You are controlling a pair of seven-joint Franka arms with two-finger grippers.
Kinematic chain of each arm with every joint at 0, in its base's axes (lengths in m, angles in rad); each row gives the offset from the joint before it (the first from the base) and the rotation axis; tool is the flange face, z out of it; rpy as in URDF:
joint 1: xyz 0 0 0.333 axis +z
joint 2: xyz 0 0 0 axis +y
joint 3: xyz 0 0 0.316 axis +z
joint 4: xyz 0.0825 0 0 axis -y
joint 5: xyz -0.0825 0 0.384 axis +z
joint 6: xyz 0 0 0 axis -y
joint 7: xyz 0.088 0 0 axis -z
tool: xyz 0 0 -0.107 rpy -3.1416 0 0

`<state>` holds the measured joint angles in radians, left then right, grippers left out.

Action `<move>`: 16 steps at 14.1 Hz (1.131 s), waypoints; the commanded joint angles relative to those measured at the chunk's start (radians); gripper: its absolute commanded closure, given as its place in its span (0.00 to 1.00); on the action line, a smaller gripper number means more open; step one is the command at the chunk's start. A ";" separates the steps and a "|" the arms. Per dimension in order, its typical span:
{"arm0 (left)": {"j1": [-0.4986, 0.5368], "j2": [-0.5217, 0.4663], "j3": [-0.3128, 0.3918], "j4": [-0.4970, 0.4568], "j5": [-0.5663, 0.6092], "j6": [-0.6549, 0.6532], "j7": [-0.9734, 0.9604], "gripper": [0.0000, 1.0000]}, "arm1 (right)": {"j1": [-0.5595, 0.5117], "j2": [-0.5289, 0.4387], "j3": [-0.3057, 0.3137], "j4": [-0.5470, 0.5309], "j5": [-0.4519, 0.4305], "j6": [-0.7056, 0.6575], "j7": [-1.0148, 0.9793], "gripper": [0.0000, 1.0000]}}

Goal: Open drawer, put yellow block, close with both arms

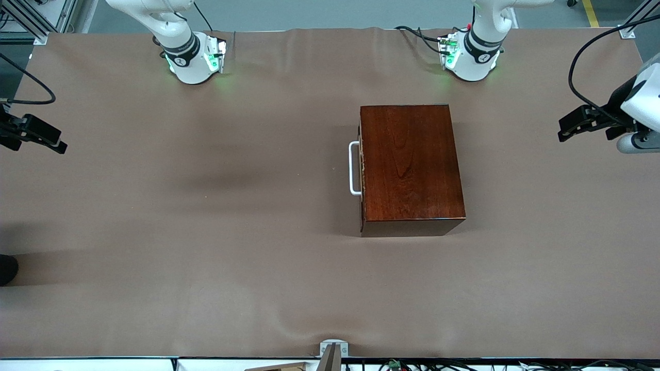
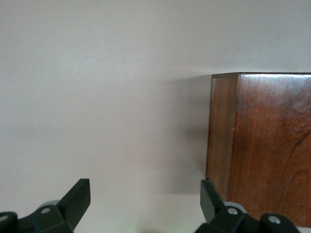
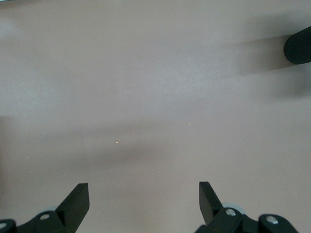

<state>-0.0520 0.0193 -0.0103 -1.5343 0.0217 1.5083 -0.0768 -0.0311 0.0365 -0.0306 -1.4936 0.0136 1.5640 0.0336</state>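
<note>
The glossy mahogany box stands on the brown table, toward the left arm's end. Its drawer is shut, and the white U-shaped handle faces the right arm's end. In the left wrist view a corner of the box shows beside one finger. My left gripper hangs open and empty over the table edge at the left arm's end. At the right arm's end my right gripper is open and empty too, over bare table. The yellow block is out of view.
Both arm bases glow green along the table's edge farthest from the camera. A dark rounded object sits at the edge of the table at the right arm's end. A metal clamp grips the edge nearest the camera.
</note>
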 commanded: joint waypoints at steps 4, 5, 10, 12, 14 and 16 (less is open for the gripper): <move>0.030 -0.024 -0.028 -0.030 -0.009 -0.007 0.028 0.00 | -0.019 -0.007 0.017 0.003 -0.004 -0.001 0.008 0.00; 0.029 -0.027 -0.031 -0.033 -0.009 -0.004 0.035 0.00 | -0.019 -0.007 0.017 0.003 -0.004 0.001 0.008 0.00; 0.030 -0.080 -0.030 -0.067 -0.008 0.000 0.091 0.00 | -0.019 -0.009 0.017 0.003 -0.004 0.001 0.006 0.00; 0.024 -0.128 -0.031 -0.141 -0.008 0.081 0.069 0.00 | -0.019 -0.007 0.017 0.003 -0.004 0.001 0.008 0.00; 0.024 -0.131 -0.037 -0.144 -0.009 0.084 0.069 0.00 | -0.019 -0.007 0.017 0.003 -0.004 0.002 0.006 0.00; 0.021 -0.128 -0.039 -0.136 -0.012 0.089 0.068 0.00 | -0.019 -0.009 0.017 0.003 -0.006 0.001 0.006 0.00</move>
<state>-0.0431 -0.0831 -0.0352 -1.6439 0.0206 1.5748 -0.0133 -0.0311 0.0365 -0.0306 -1.4935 0.0136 1.5661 0.0336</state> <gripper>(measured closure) 0.000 0.000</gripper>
